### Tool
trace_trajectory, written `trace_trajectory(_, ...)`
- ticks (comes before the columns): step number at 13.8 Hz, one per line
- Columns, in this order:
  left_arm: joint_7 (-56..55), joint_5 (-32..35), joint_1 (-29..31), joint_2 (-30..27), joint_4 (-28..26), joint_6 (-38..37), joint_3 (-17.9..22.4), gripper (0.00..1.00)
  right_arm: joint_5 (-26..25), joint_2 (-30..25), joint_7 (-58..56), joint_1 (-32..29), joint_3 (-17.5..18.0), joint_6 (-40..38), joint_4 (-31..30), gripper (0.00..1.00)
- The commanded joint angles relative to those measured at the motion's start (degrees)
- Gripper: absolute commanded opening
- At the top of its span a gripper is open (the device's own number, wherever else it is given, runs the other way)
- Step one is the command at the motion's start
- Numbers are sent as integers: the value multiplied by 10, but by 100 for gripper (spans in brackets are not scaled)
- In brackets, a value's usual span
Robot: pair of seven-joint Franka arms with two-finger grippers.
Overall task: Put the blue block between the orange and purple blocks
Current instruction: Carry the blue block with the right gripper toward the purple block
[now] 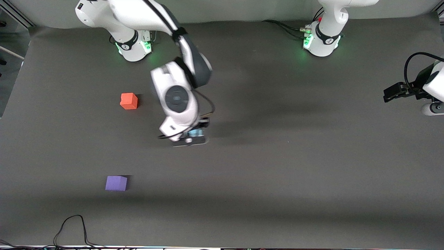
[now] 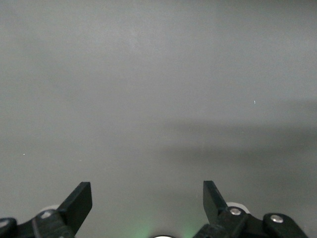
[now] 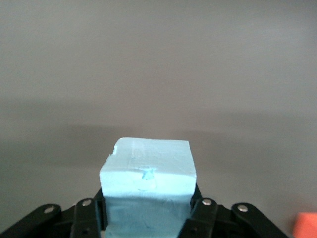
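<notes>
The purple block (image 1: 116, 183) is lying nearest the front camera. My right gripper (image 3: 148, 210) is clenching the blue block (image 3: 147, 191), the fingers (image 3: 200, 213) pressing its two sides, up above the table (image 1: 295, 156) near the middle (it is already lifted off). The orange block (image 1: 129, 101) is sitting farther from the camera than the purple one, well apart from it. I am judging the grasp step done; next I am needing to carry blue toward the right arm's end, into the gap between them. My left gripper (image 2: 147, 204) is waiting, fingers spread and empty.
</notes>
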Motion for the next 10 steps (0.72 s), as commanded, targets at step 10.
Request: trace_trajectory(10, 8, 4, -5, 6, 15, -15, 3, 100, -1, -85, -283, -3, -233, 50, -145, 7)
